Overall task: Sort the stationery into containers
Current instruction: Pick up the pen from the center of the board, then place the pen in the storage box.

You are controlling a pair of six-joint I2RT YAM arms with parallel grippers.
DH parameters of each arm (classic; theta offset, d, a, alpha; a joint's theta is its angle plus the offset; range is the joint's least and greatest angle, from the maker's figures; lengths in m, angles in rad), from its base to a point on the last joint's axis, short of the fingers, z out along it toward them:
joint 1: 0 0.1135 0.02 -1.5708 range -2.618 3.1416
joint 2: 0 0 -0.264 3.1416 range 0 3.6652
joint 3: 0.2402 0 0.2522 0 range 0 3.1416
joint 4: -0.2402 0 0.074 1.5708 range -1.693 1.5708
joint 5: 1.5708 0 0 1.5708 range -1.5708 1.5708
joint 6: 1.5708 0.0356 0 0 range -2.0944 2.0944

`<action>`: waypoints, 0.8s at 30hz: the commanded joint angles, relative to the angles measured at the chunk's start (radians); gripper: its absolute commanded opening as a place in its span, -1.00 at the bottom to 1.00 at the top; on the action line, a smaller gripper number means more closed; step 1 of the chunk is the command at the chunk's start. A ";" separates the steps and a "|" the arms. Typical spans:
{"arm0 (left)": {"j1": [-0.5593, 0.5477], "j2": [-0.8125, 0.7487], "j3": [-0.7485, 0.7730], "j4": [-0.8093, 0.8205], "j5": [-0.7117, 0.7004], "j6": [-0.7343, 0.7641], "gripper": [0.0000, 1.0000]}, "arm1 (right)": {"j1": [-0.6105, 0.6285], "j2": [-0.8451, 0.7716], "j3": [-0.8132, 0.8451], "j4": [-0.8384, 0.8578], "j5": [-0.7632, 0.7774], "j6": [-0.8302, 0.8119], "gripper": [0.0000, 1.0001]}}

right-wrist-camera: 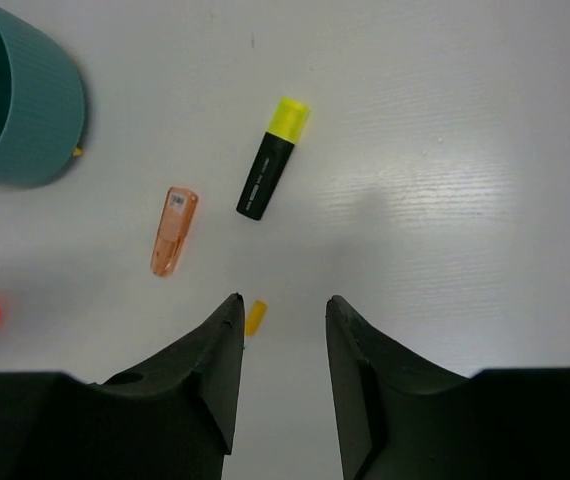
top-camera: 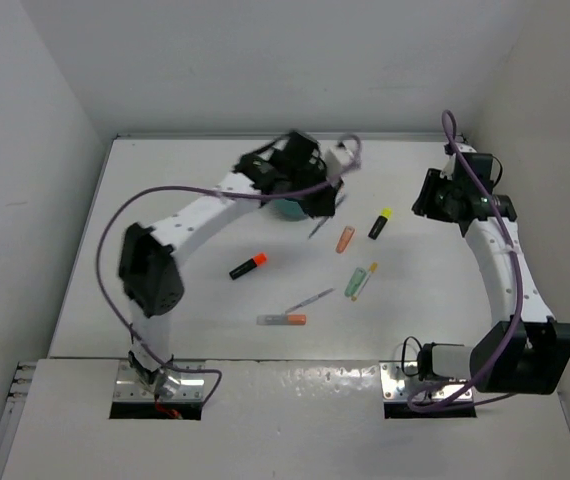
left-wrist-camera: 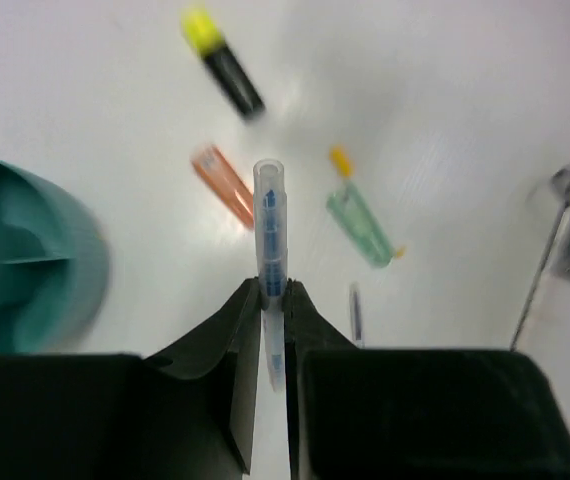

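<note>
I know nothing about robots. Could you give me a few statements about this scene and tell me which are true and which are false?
1. The left gripper is shut on a clear pen. True.
2. The right gripper is carrying the black-and-yellow highlighter. False: it is open and empty, and the highlighter lies on the table.
3. The teal cup lies tipped on its side. False: it stands upright, with its opening facing up.
4. A black marker with an orange cap lies on the table, apart from the cup. True.
</note>
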 commanded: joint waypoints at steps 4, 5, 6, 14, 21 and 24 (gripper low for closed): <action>0.307 -0.382 -0.362 0.868 0.202 -0.336 -1.00 | 0.025 0.049 0.075 0.047 -0.106 -0.053 -0.26; 0.319 -0.397 -0.398 0.915 0.185 -0.324 -1.00 | 0.034 0.053 0.077 0.047 -0.116 -0.062 -0.26; 0.330 -0.404 -0.429 0.943 0.169 -0.311 -1.00 | 0.040 0.069 0.077 0.042 -0.123 -0.068 -0.26; 0.399 -0.235 -0.420 1.236 0.238 -0.466 -1.00 | 0.065 0.119 0.065 0.033 -0.151 -0.100 -0.25; 0.389 -0.071 -0.320 1.207 0.225 -0.419 -1.00 | 0.106 0.135 0.072 0.030 -0.151 -0.100 -0.24; 0.387 -0.019 -0.306 1.214 0.218 -0.410 -1.00 | 0.111 0.136 0.065 0.036 -0.154 -0.102 -0.24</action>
